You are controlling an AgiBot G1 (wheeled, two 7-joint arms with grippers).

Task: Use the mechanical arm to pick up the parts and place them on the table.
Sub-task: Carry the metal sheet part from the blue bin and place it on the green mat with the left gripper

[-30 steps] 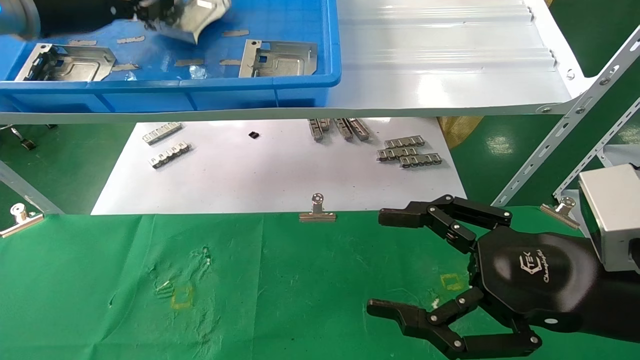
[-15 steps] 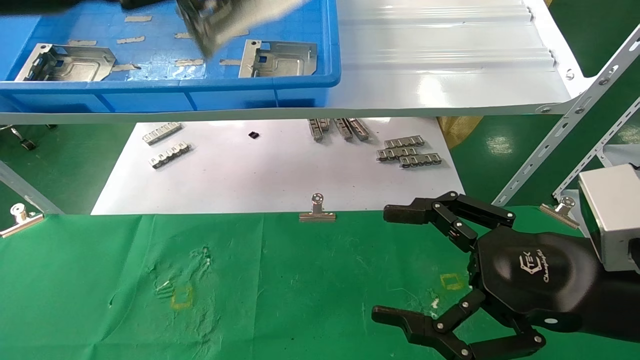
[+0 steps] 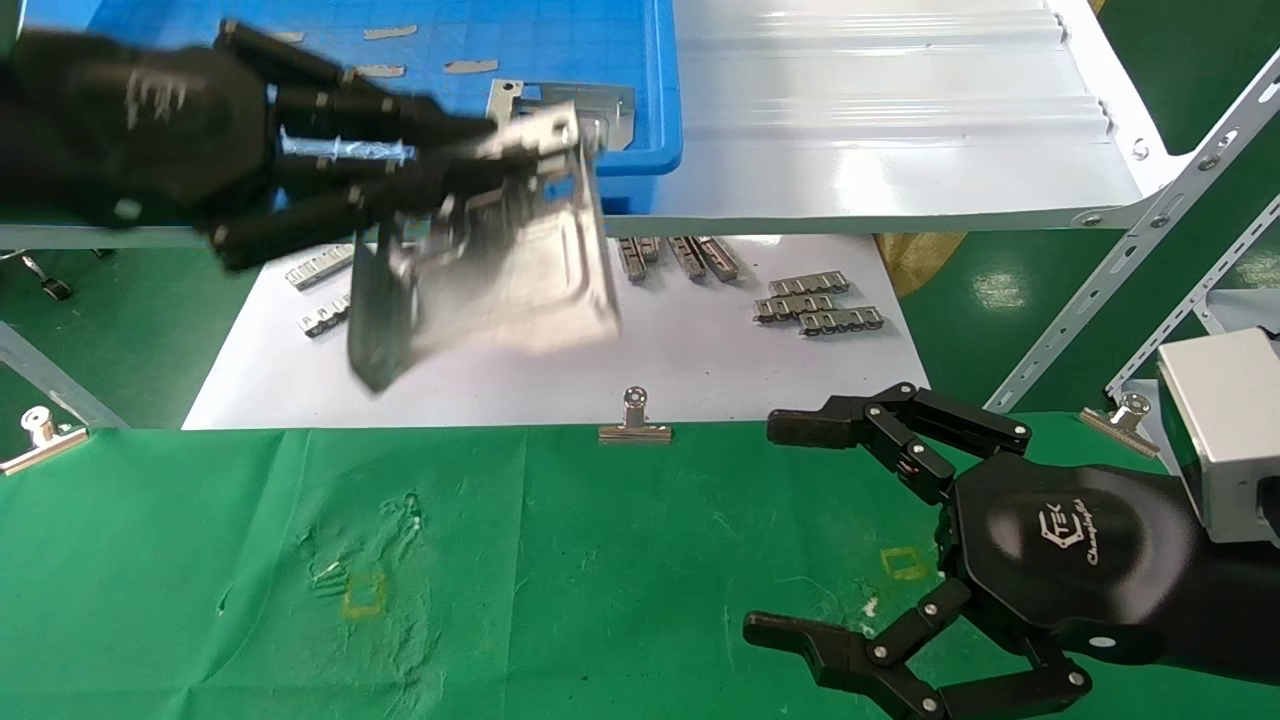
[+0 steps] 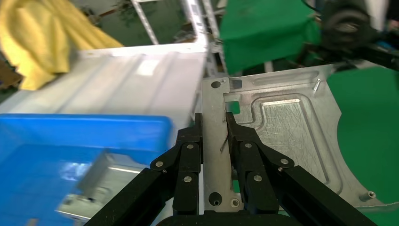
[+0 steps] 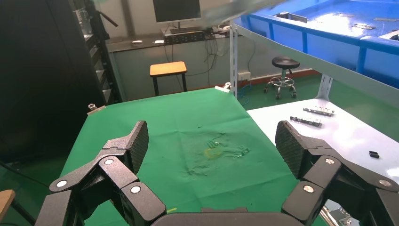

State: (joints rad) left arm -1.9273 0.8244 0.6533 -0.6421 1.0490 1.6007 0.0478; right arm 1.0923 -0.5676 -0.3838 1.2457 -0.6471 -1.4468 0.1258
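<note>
Left black jointed-finger pincer [image 3: 470,175] clamps my flat silver stamped plate [image 3: 500,275] by one edge, so it hangs clear above the green cloth table [image 3: 560,560]; right pincer [image 3: 850,530] sits wide open, idle.

Bright, even overhead light fills the scene. Broad glare washes across the glossy white shelf [image 3: 880,120], and the green surface [image 3: 600,560] shows almost no shadow. The left gripper [image 3: 470,165] and its held plate [image 3: 500,270] are motion-blurred; the right gripper [image 3: 800,530] stays sharp.
</note>
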